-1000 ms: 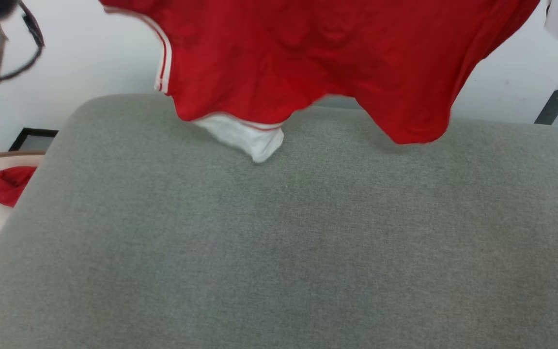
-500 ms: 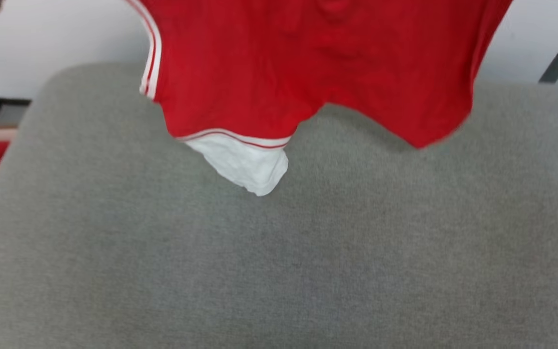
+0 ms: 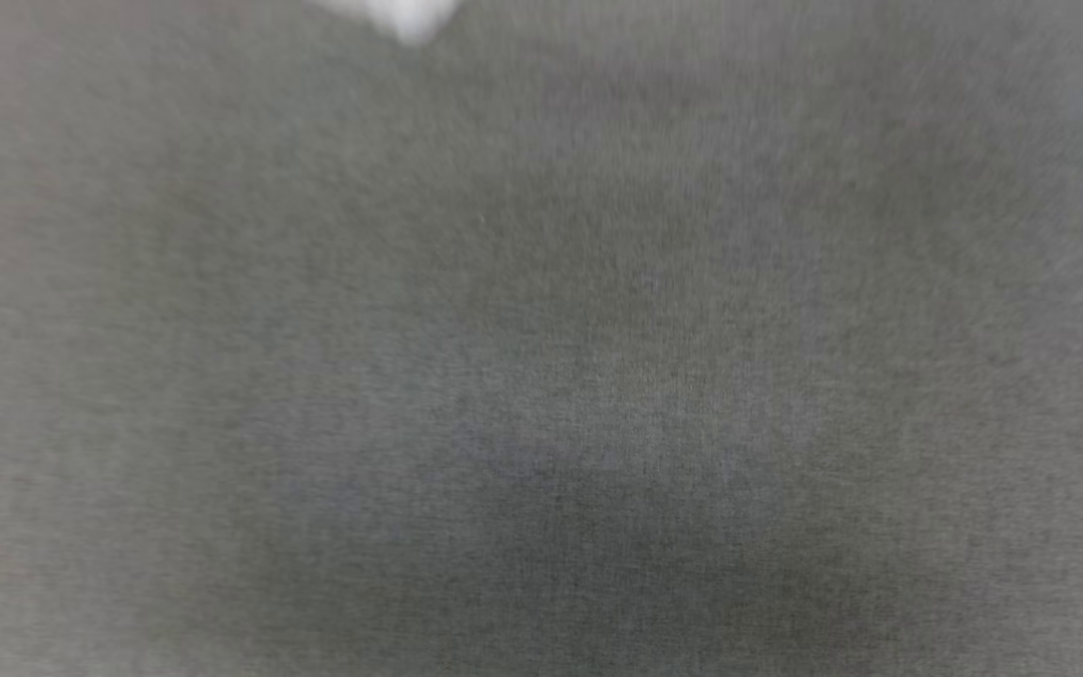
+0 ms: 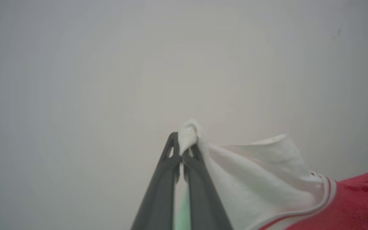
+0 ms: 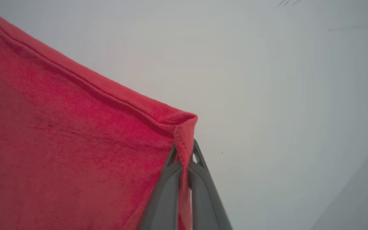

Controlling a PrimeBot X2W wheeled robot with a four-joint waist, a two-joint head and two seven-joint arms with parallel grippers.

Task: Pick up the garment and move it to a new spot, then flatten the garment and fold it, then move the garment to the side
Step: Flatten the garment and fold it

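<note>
We are pinching the garment [image 5: 59, 127], left end effector [image 4: 181, 150] on its white sleeve [image 4: 254, 172], right end effector [image 5: 185, 156] on a red corner [image 5: 184, 126]; it is spanning sideways between them.

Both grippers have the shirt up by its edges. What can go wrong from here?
1. The left gripper pinches just a small tuft of white sleeve at its fingertips; the hanging weight may pull it out.
2. The right gripper clamps a mere hem corner of the garment; a tug between arms could free it.
3. The head view is blurred, a white scrap at its top edge over the grey surface; lay-down may be misjudged.
</note>
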